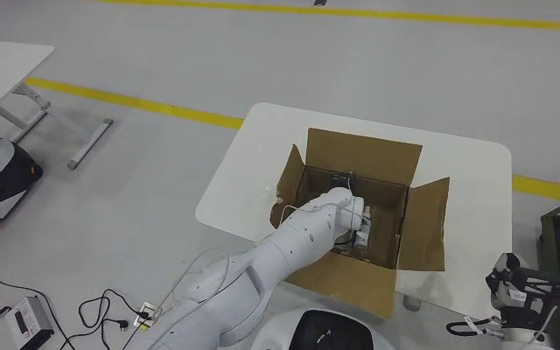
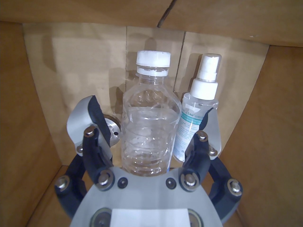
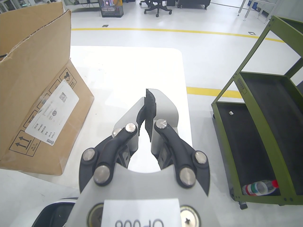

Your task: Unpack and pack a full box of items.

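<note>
The cardboard box (image 1: 363, 153) sits open on the white worktop (image 1: 262, 166), its flaps folded outward. The left arm goes down into the box from the robot's side, and the left end effector (image 1: 357, 224) is inside it.

In the left wrist view, the left end effector (image 2: 153, 106) has its fingers spread apart around a clear water bottle (image 2: 150, 124) with a white cap. The bottle is between the two pads. One pad stands clear of it. The other finger crosses in front of a spray bottle (image 2: 193, 109) that is just beside the water bottle, on the side away from the clear pad. Both bottles are on the box's floor, with their caps pointing away from the wrist. I cannot tell whether they stand or lie. A small round metal piece (image 2: 114, 132), possibly the end of a can, shows by the water bottle next to the clear pad.

The right end effector (image 3: 148, 106) is outside the box with its fingers closed together and nothing between them. It hangs over the bare worktop (image 3: 118, 67), near the box's labelled outer side (image 3: 35, 72).

A green cart (image 3: 258, 76) stands on the floor beyond the worktop edge, well apart from the box. A bottle (image 3: 260, 187) lies on its lower shelf.
</note>
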